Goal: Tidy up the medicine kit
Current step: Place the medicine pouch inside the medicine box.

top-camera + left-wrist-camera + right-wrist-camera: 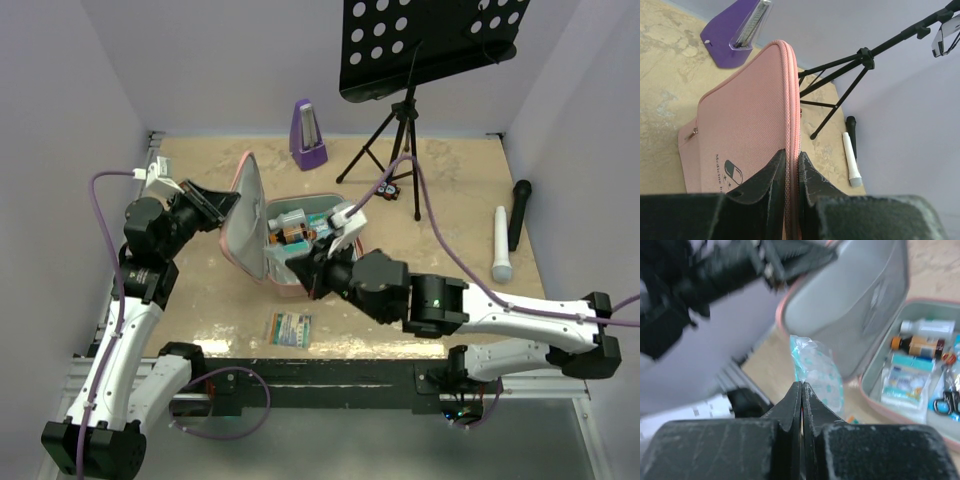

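Pink medicine kit [247, 235] holds bottles [920, 346], left fingers [765, 180] clamp lid [740, 125], right fingers [785, 412] pinch packet [817, 372].

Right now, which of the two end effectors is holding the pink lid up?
The left end effector: its jaws pinch the rim of the lid. The right end effector is shut on a small teal packet instead.

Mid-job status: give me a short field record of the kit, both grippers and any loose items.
kit: pink soft-sided zip medicine kit, open, lid upright
left gripper: shut on the lid's rim
right gripper: shut on a clear teal-printed plastic packet
inside kit: white bottle, brown bottle, black-handled scissors, white-and-blue packet
loose on table: small printed flat packet, in front of the kit
unrelated: purple pyramid metronome
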`<state>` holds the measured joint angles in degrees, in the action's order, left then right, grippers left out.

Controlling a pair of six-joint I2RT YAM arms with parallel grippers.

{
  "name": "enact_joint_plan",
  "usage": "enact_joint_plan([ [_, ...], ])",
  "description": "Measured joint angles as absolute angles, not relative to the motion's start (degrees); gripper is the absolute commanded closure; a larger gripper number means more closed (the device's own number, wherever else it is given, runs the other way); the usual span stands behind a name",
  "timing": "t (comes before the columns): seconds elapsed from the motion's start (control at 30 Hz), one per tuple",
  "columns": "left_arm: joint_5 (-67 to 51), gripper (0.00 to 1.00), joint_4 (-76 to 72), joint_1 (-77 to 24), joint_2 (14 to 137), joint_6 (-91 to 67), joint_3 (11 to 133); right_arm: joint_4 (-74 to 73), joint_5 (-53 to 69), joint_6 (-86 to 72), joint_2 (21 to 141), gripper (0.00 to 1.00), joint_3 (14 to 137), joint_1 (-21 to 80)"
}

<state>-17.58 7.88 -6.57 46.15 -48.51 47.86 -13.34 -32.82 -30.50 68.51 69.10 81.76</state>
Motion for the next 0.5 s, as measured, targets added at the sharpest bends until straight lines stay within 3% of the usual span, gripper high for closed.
enact_joint_plan([
  [0.23, -17.56, 1.00, 6.79, -6.57, 46.63, -50.30, 47.86, -0.99, -24.60, -34.96, 65.67, 1.00, 68.25, 66.32],
  [0.5, -17.54, 1.00, 5.13, -6.57, 48.07, -51.81, 47.86, 12.01, -14.70, -43.66, 72.51, 1.00, 70.17, 60.23],
])
